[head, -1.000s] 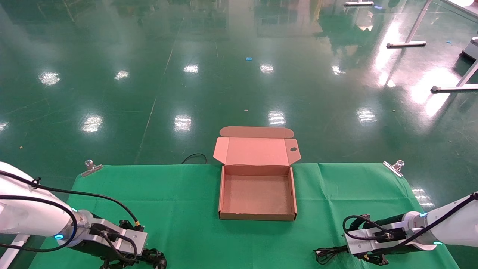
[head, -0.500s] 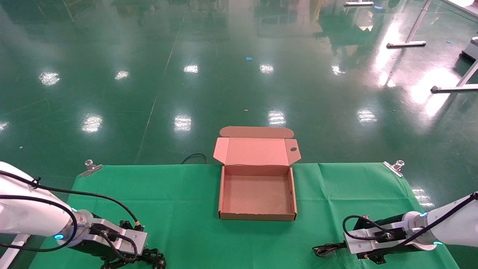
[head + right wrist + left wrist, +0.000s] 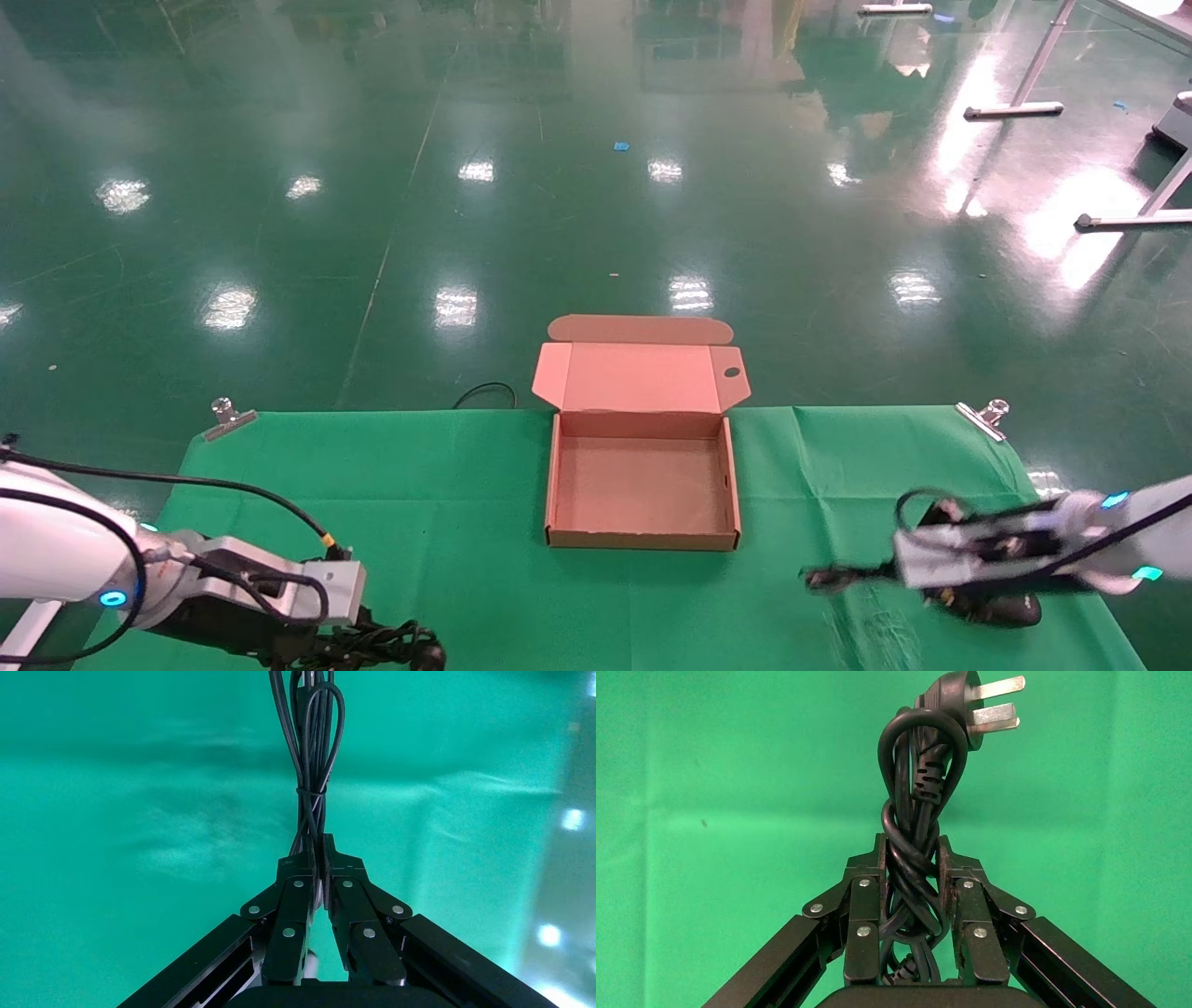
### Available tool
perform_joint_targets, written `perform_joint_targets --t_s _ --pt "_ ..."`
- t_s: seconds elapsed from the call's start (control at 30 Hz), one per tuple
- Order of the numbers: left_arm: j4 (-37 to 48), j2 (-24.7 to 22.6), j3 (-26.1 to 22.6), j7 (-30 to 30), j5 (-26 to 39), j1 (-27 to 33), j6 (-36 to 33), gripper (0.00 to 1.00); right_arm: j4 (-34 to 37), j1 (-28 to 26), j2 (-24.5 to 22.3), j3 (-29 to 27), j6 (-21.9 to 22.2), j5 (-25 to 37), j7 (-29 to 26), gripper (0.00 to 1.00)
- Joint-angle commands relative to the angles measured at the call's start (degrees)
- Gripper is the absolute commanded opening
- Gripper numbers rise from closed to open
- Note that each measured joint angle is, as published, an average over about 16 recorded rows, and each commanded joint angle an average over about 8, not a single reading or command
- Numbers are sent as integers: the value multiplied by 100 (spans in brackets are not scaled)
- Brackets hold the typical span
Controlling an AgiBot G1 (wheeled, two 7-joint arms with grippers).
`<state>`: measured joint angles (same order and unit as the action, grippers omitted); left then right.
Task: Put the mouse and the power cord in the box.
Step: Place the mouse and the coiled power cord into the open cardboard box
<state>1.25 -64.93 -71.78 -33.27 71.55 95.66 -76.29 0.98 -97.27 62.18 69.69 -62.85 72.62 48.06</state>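
The box (image 3: 642,539) lies open at the middle of the green cloth, its lid folded back and its inside bare. My left gripper (image 3: 368,640) (image 3: 912,859) is at the near left, shut on the power cord (image 3: 402,640) (image 3: 910,822), whose plug (image 3: 956,702) sticks out past the fingertips. At the near right, my right gripper (image 3: 883,570) (image 3: 315,855) is shut on the mouse's thin bundled cable (image 3: 832,579) (image 3: 313,748), held above the cloth. A blurred dark shape (image 3: 995,609) under the right wrist may be the mouse; I cannot tell.
Green cloth (image 3: 447,503) covers the table, held at the far corners by metal clips (image 3: 226,417) (image 3: 985,416). Beyond the far edge is a glossy green floor with a loose black cable (image 3: 484,391) on it.
My right gripper has risen off the cloth and shifted right and farther away, taking the thin cable bundle with it. The left gripper has edged right with the power cord.
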Motion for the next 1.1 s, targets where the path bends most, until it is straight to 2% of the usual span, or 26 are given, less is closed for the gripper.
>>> perform_joint_targets --t_s 0.03,0.3,0.53,0.8,1.1 --pt "15 93 107 36 -153 17 -206 0 2 -126 -99 -28 -57 -42 28 0" --pt "311 322 690 421 -967 44 -920 0 -136 -644 -264 -161 -341 -235 82 0" --pt "534 137 946 630 -1323 319 -1151 0 -388 -1046 -176 -288 -381 -413 63 0" --pt "722 -383 1090 629 -1560 740 -821 0 -692 -1219 290 -400 -43 -565 -55 0" --pt "808 -773 1160 553 -1726 1035 -136 0 -787 -1032 977 -428 371 -609 -40 0"
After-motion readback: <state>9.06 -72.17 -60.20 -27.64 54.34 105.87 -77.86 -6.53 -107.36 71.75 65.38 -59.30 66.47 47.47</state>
